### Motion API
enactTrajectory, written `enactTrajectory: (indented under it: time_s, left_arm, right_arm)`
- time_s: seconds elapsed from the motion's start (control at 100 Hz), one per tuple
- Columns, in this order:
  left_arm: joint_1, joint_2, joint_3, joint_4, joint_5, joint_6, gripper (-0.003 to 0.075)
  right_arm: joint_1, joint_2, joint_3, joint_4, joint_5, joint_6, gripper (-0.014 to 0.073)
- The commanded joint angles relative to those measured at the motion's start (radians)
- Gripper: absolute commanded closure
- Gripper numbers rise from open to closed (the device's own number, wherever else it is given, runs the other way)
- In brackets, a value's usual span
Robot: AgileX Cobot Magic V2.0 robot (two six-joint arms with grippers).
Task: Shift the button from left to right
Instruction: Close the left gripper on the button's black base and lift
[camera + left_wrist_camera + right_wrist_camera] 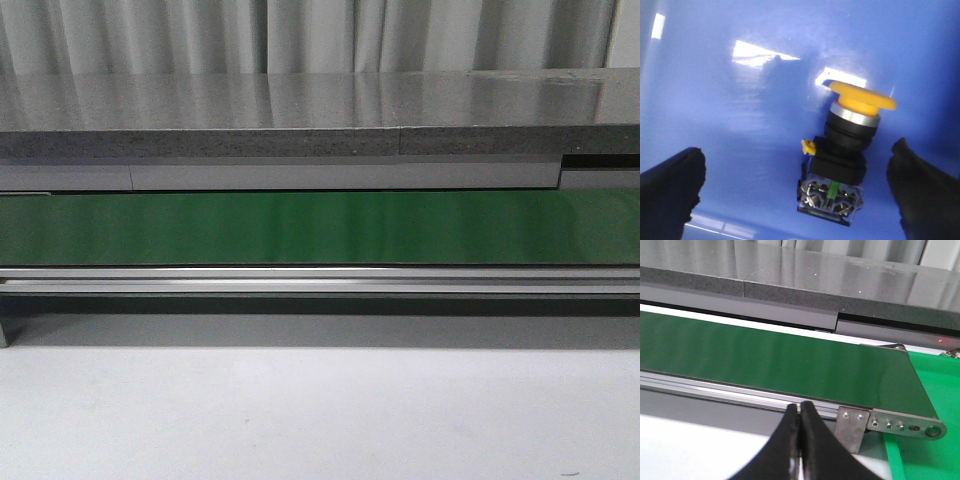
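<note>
Front view: a green conveyor belt (320,227) runs across the full width of the frame, carried on a silver aluminium rail (320,281); behind it sits a grey speckled counter (300,115) with pale curtains (300,35) at the back, and a white table surface (320,415) lies in front; neither arm nor the button appears in this view. Left wrist view: the button (842,150) lies on its side on a glossy blue surface (740,125), yellow mushroom cap (862,97) at one end, a silver collar beneath the cap, and the black switch body with its metal contacts (830,196) at the other end; the left gripper (802,187) is spread wide, one black fingertip at each side of the frame, the button lying between them and nearer one finger, with no visible contact on either side. Right wrist view: the right gripper (800,427) has its two black fingers pressed together with nothing between them, positioned above the near edge of the white table, just before the conveyor rail; the belt ends at a roller bracket (905,426), beside which a green tray (935,390) is partly visible
</note>
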Motion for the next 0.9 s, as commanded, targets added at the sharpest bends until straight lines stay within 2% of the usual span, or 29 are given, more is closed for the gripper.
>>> enactTrajectory:
  time_s: [0.0,0.62,0.74,0.89]
  left_arm:
    - [0.004,-0.035,-0.028,-0.013,-0.031,0.0,0.0036]
    - [0.002,0.032,-0.028,-0.032,-0.036,0.0,0.0051]
    - [0.002,0.032,-0.028,-0.034,-0.036,0.0,0.0151]
    - [0.002,0.032,-0.028,-0.04,-0.036,0.0,0.0402]
  right_arm:
    - [0.0,-0.015,0.0,-0.01,-0.074,0.0,0.0662]
    - [0.0,-0.015,0.0,-0.01,-0.074,0.0,0.0662]
    - [0.0,-0.015,0.0,-0.01,-0.074,0.0,0.0662]
    - [0.0,-0.015,0.0,-0.01,-0.074,0.0,0.0662]
